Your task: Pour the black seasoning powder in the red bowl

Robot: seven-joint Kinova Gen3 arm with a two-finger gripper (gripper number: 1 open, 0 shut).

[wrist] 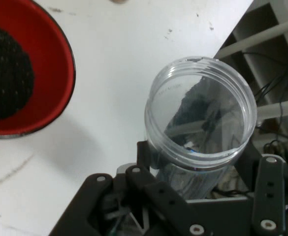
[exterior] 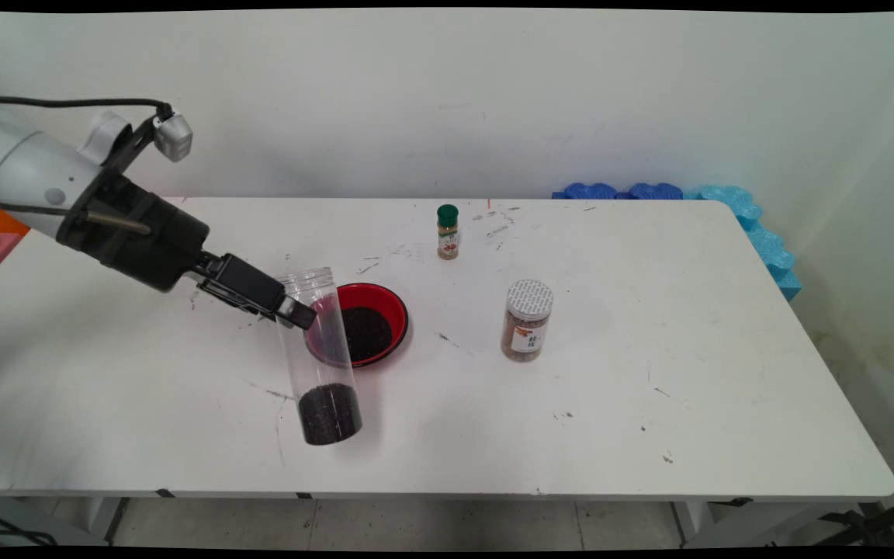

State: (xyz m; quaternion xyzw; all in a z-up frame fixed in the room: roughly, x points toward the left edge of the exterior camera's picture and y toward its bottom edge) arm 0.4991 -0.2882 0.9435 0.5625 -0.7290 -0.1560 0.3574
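Beside red bowl (exterior: 373,322) | hand (exterior: 296,312) clamped on clear jar (exterior: 321,357)

- A red bowl (exterior: 373,322) of dark grains sits just behind the tilted clear jar (exterior: 319,357) (wrist: 200,118).
- Right of the bowl stands a grey-lidded spice jar (exterior: 528,320), bare table (exterior: 687,349) beyond.
- A green-capped bottle (exterior: 448,231) stands nearer the wall.

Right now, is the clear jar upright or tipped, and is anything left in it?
Tipped at a steep slant, mouth up and lidless. The jar, held by the gripper, has dark grains only at its bottom; the rest is empty.
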